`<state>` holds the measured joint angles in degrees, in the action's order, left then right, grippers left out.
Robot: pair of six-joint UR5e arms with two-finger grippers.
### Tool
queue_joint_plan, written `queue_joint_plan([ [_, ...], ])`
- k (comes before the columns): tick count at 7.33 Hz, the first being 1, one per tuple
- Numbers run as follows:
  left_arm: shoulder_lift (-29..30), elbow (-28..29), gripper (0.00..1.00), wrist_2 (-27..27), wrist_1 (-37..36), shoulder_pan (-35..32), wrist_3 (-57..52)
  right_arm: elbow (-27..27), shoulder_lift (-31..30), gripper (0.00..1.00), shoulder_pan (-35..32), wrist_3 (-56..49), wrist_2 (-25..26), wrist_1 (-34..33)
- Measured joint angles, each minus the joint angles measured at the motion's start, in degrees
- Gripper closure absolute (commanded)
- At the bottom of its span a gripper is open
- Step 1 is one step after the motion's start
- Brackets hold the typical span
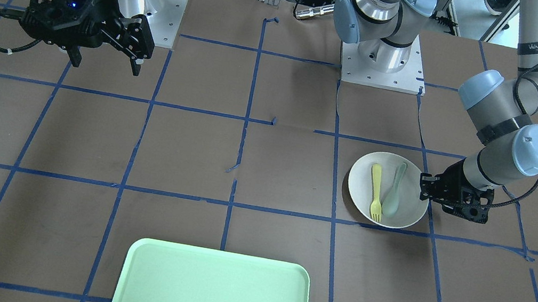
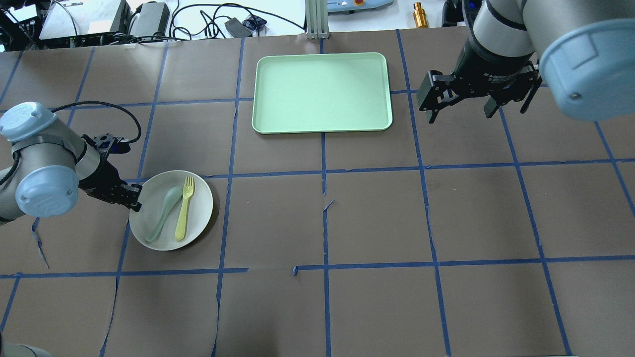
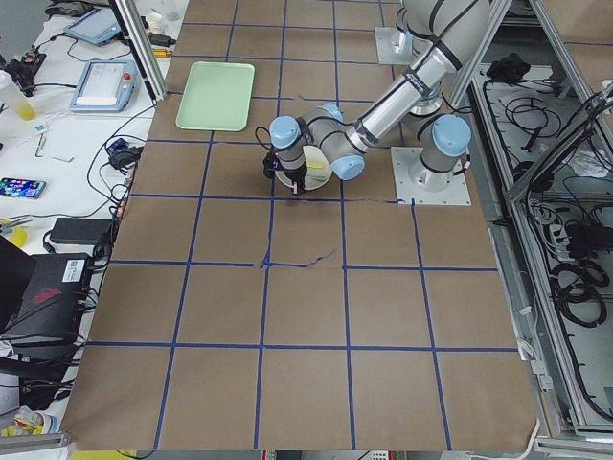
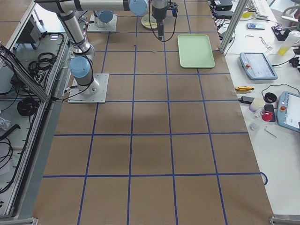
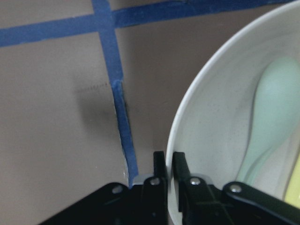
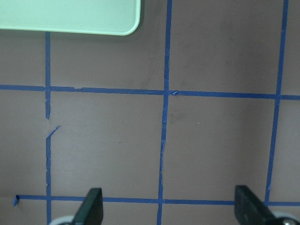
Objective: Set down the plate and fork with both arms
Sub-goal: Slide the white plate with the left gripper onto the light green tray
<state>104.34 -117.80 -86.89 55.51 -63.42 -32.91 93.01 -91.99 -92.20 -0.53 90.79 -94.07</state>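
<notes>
The off-white plate (image 2: 199, 204) lies on the brown table at the robot's left; it also shows in the front view (image 1: 361, 179). The yellow fork (image 2: 184, 208) lies in it beside a pale grey-green spoon (image 2: 163, 210). My left gripper (image 2: 131, 194) is low at the plate's edge. In the left wrist view its fingers (image 5: 159, 171) are shut on the plate's rim (image 5: 187, 126). My right gripper (image 2: 460, 115) is open and empty, held above the table to the right of the tray, far from the plate.
A mint-green rectangular tray (image 2: 321, 92) lies at the table's far middle, with nothing on it. Blue tape lines cross the brown table. Cables and devices lie beyond the table's far edge.
</notes>
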Motion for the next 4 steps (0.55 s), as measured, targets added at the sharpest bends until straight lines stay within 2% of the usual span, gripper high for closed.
queue_joint_plan([
  [4, 3.0, 8.5, 0.99, 13.2, 2.7, -2.8, 7.6, 0.2, 0.0, 0.0, -0.1, 0.0, 0.0, 0.0],
])
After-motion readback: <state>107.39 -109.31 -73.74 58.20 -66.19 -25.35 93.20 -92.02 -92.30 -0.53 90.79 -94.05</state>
